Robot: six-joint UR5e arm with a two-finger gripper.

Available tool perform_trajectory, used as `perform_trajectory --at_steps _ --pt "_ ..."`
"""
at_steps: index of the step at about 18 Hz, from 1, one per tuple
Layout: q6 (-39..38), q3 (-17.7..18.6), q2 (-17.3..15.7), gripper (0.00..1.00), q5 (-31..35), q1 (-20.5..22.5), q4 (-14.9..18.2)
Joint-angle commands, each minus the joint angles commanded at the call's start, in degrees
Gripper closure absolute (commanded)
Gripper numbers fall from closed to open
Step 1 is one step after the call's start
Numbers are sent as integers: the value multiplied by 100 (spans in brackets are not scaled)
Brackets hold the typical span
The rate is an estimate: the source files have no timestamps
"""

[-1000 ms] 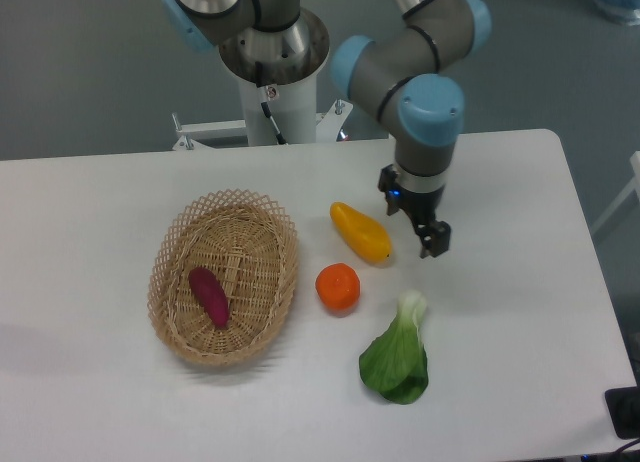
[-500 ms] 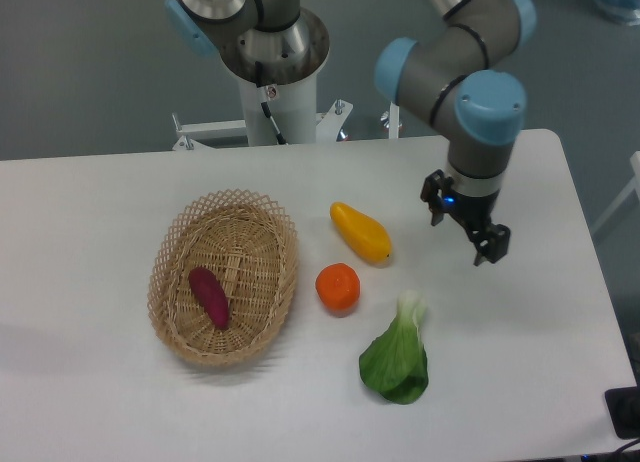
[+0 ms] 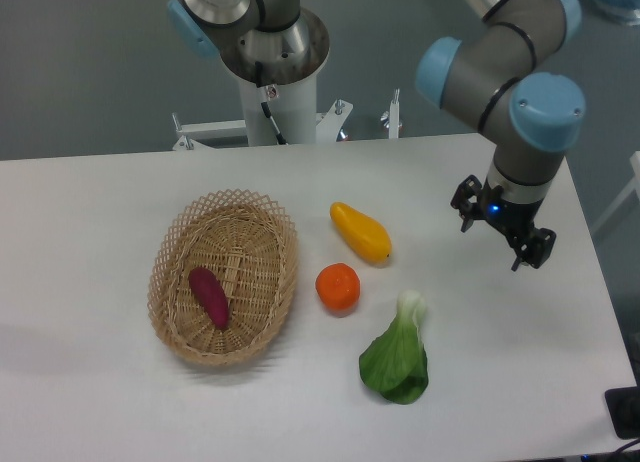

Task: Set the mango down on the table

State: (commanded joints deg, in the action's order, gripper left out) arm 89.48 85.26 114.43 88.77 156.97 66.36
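Mango on table, well apart from gripper; jaws spread, empty.

Place: robotics lab (test setup)
Evidence: arm pedestal bolted behind the bare white desk; grey floor beyond the pedestal

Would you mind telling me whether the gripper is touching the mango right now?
Apart. The fixed camera shows the gripper well off to the right of the mango, with bare table between them.
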Motion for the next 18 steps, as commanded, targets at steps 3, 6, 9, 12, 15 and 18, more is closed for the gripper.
perform_trajectory --at_steps 3,6,9,12,15,18 --pt "-176 -140 114 0 -26 97 9" --pt "-185 -255 193 0 -35 149 18" --pt "-185 -264 220 0 -35 193 35" --pt "-185 -264 237 0 -35 202 35" --pt "-185 -264 237 0 -35 211 35" --pt "-185 -264 237 0 -35 202 35"
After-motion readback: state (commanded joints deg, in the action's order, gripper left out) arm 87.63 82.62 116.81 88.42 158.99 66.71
